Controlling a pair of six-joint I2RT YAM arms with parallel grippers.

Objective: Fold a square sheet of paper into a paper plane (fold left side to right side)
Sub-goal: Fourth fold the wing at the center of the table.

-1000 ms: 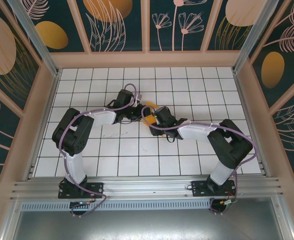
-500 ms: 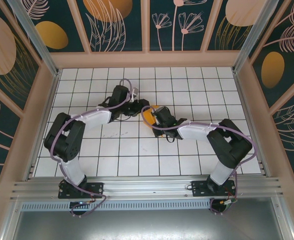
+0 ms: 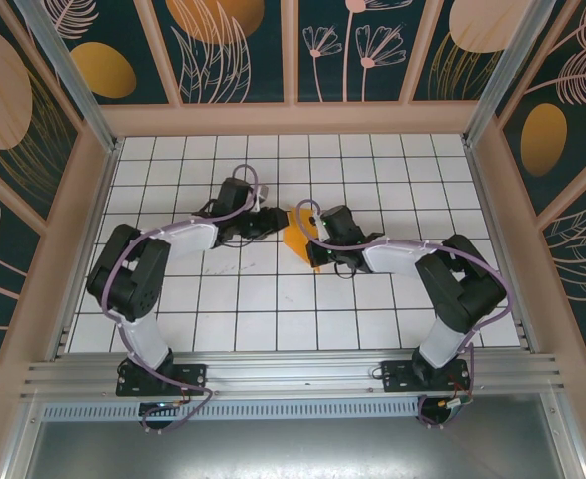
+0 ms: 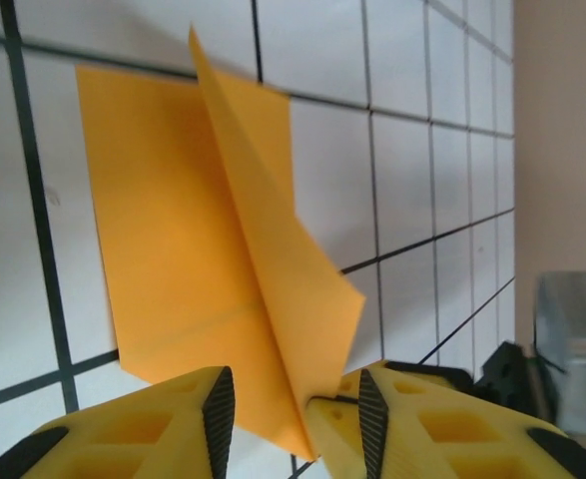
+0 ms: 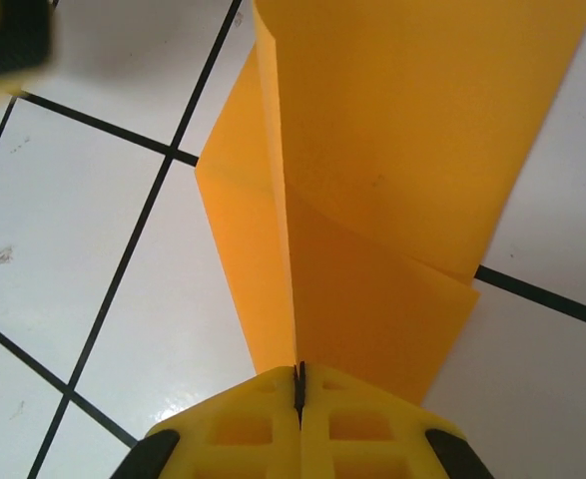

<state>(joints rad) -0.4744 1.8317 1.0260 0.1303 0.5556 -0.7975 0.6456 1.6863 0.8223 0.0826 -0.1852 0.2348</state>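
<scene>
Fingers (image 5: 243, 424) of the right gripper (image 5: 298, 384) are pressed together, pinching the near edge of the folded orange paper (image 5: 392, 150). The left gripper (image 4: 294, 399) is held spread, with a raised flap beyond its fingers. From above, the paper is seen mid-frame on the table (image 3: 273, 299).

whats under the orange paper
The white tiled table, seen around the orange paper. Whatever lies directly beneath the folded layers is covered; one flap stands raised.
</scene>
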